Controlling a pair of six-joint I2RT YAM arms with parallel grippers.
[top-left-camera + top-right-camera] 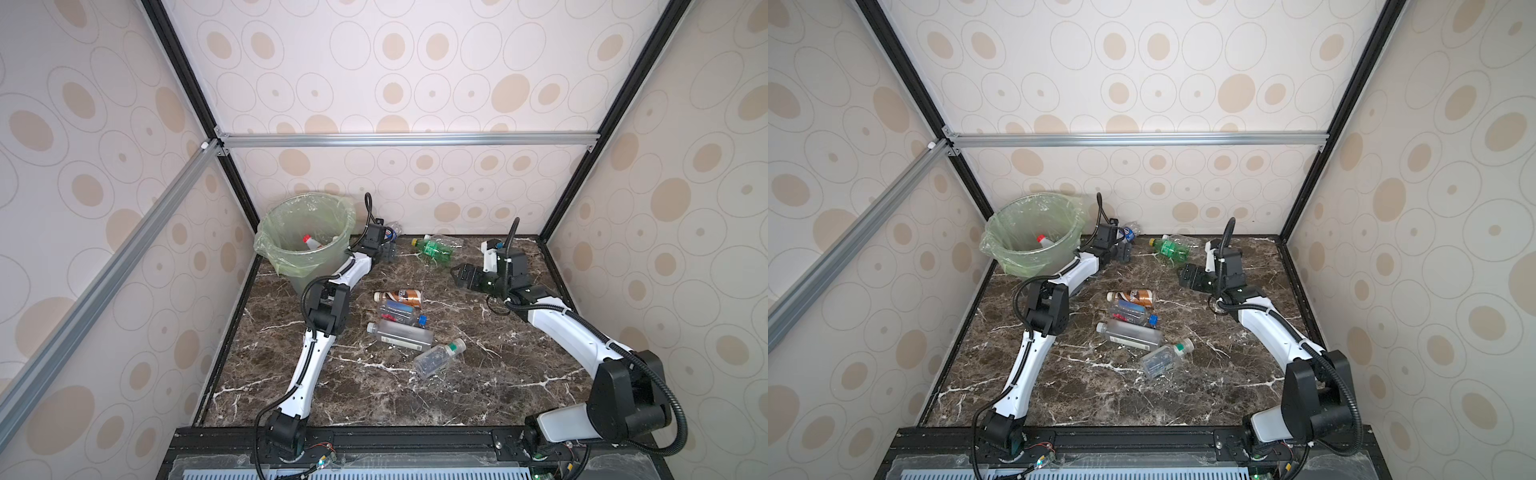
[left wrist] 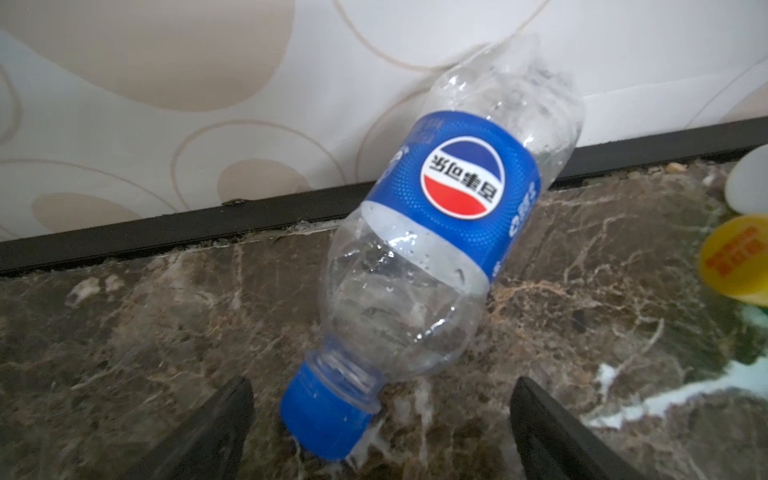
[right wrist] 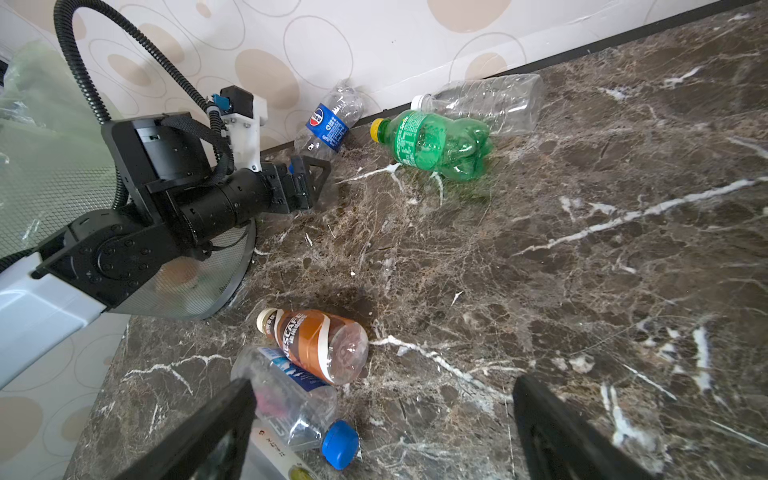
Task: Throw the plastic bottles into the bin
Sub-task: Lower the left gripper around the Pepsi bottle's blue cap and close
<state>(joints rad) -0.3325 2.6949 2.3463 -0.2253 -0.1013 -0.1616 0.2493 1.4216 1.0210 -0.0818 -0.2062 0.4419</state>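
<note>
Blue-labelled Pepsi bottle [image 2: 436, 232] lies on the marble tabletop [image 2: 124, 332] against the back wall [image 2: 166, 83], blue cap [image 2: 328, 415] toward my left pincer [image 2: 382, 386], spread wide and empty. Near it lies a green Sprite bottle [image 3: 436, 145]; further off, a brown Nescafe bottle [image 3: 316, 345]. My right pincer [image 3: 382, 384] gapes wide, empty. The bin [image 1: 286, 266] stands in the back left corner.

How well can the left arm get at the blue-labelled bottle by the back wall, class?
Probably yes. The left gripper stands open right at the blue-labelled bottle, whose blue cap lies between its fingers with nothing in the way. The bottle leans on the back wall, which might complicate gripping.
</note>
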